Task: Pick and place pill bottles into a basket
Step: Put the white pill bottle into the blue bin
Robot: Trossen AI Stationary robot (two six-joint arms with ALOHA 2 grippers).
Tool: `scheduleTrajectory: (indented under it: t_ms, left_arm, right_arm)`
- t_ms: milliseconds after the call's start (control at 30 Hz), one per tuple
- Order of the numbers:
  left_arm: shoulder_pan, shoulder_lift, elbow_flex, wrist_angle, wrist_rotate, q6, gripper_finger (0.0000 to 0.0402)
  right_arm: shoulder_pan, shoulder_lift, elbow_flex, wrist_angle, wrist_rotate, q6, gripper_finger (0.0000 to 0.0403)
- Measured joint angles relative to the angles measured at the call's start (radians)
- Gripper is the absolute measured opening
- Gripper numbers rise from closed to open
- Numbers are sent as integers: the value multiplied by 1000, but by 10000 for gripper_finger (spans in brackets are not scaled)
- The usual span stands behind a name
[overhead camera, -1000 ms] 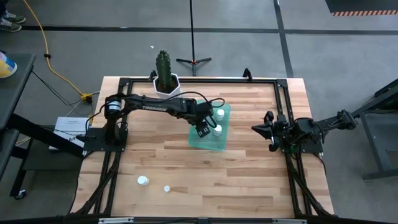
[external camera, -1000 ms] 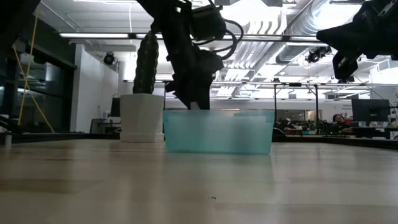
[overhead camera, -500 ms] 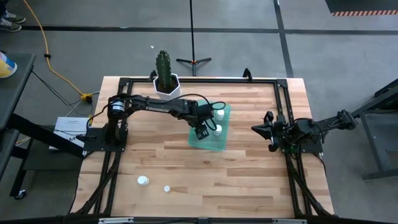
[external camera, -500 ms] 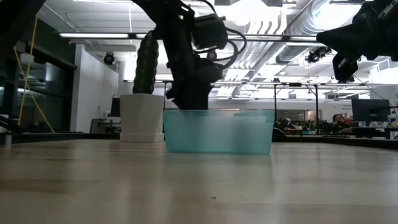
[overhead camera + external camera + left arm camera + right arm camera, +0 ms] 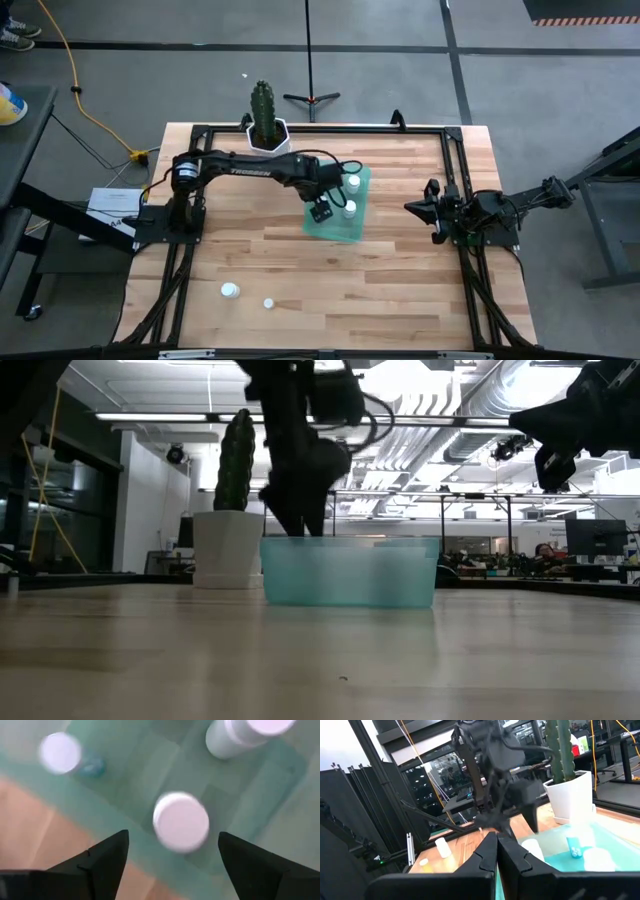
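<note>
Seen from above, the translucent teal tray (image 5: 340, 206) sits near the middle of the butcher-block table (image 5: 400, 290), and we count pill bottles inside it: two white caps (image 5: 351, 195) show plainly beside the left gripper (image 5: 320, 211), which hangs over the tray's near-left corner. Its wrist camera looks straight down between parted, empty fingers (image 5: 107, 857) at three bottles standing on the tray floor (image 5: 140, 780); the middle one (image 5: 181, 821) lies directly between the fingers, another is cut off by the frame edge (image 5: 247, 735). Two more bottles (image 5: 230, 290) remain on the bare wood near the table's front, well apart from the tray. From table height, the frosted tray wall (image 5: 350, 572) hides its contents; we can make out only a pale shape inside. A cactus in a white hexagonal pot (image 5: 266, 135) stands at the back edge. The right gripper (image 5: 432, 212) waits at the table's right side, its fingers (image 5: 485, 860) pressed together on nothing.
</note>
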Motion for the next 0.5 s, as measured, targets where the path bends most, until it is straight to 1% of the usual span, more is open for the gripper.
scheduleTrajectory:
  t_ms: [133,333,500]
  left_arm:
    - [-27,0,129,-240,-23,-19,327]
    - [-113,-1,318,-476,-46,-15,297]
    - [-203,-2,382,-628,-47,-40,284]
  right_arm:
    - [0,0,0,0,0,0,0]
    - [0,0,0,0,0,0,0]
    - [0,0,0,0,1,0,0]
